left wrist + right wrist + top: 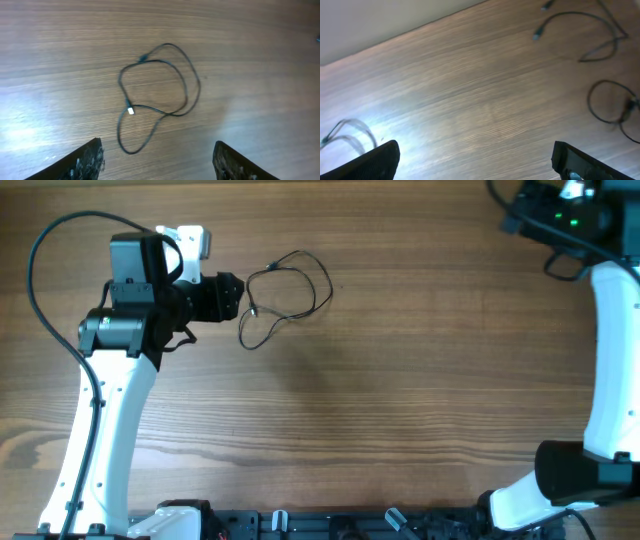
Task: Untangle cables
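Note:
A thin black cable [288, 292] lies in loose overlapping loops on the wooden table. In the left wrist view the cable [161, 89] fills the middle, with a small pale plug end [130, 110] on its left side. My left gripper [159, 164] is open just short of the cable's nearest loop and holds nothing; in the overhead view the left gripper [234, 296] sits at the cable's left edge. My right gripper [480, 165] is open over bare wood, and more thin black cables [580, 22] with small plugs lie far ahead of it.
The right arm [605, 370] runs up the right edge to the far right corner. A further dark cable loop [609, 104] lies at the right of the right wrist view. A dark looped cord [350, 131] lies at its left edge. A light wall borders the table there.

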`<action>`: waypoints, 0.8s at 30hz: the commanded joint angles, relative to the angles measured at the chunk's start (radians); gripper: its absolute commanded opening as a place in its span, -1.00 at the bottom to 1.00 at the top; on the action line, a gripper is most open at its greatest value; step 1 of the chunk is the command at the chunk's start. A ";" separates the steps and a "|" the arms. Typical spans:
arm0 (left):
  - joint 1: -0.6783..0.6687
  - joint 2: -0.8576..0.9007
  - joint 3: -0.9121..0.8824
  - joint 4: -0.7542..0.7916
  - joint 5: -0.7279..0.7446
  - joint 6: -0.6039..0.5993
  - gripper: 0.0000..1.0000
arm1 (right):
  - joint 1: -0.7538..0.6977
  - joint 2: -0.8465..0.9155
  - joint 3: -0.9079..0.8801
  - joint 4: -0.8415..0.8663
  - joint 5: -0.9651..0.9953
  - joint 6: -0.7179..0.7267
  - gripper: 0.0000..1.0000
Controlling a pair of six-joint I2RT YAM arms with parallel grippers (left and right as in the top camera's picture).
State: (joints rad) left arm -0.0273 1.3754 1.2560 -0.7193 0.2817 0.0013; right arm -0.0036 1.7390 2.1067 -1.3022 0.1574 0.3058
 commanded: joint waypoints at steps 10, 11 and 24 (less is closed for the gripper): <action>-0.003 -0.003 0.005 -0.006 -0.165 -0.103 0.44 | 0.209 -0.024 0.016 -0.002 -0.055 -0.044 0.99; -0.003 -0.003 0.005 -0.006 -0.184 -0.119 0.44 | 0.220 -0.024 0.014 -0.001 -0.063 -0.044 0.99; -0.003 -0.003 0.005 -0.005 -0.231 -0.141 0.43 | 0.351 0.024 0.012 0.002 -0.107 -0.061 0.99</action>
State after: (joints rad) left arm -0.0273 1.3754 1.2560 -0.7254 0.0692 -0.1230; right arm 0.3244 1.7397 2.1067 -1.3022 0.0685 0.2649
